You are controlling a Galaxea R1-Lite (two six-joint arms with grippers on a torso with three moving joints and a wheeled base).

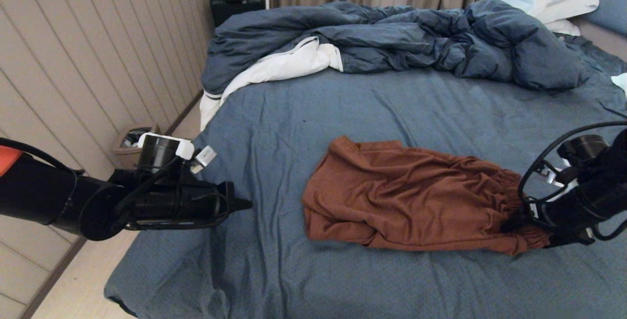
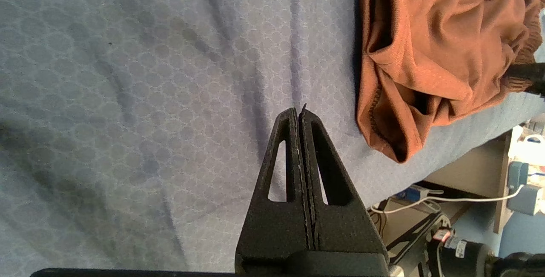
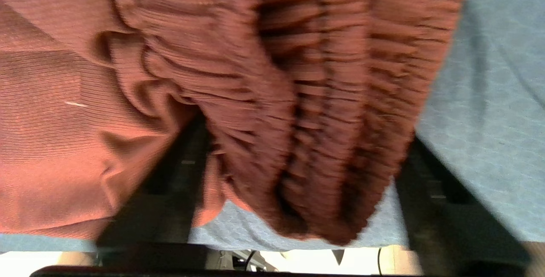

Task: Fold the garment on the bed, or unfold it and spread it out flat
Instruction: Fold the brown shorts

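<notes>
While the rust-brown shorts [image 1: 406, 196] lie crumpled on the wrinkled bed [image 1: 274, 128], the right gripper [image 3: 298, 192] fingers straddle the gathered waistband [image 3: 323, 98], not clamped; the left gripper [image 2: 300, 113], pinched together and empty, hovers beside.

The garment [image 1: 411, 196] lies on the bed [image 1: 294, 128], before the duvet [image 1: 392, 39], between both end effectors.

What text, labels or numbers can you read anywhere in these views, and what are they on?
None can be read.
Garment: no print or tag text shows in any view.
Small silver tag on the left arm, behind the left claw: marks too small to read.
Devices beside the bed: any labels are too blurred.
</notes>
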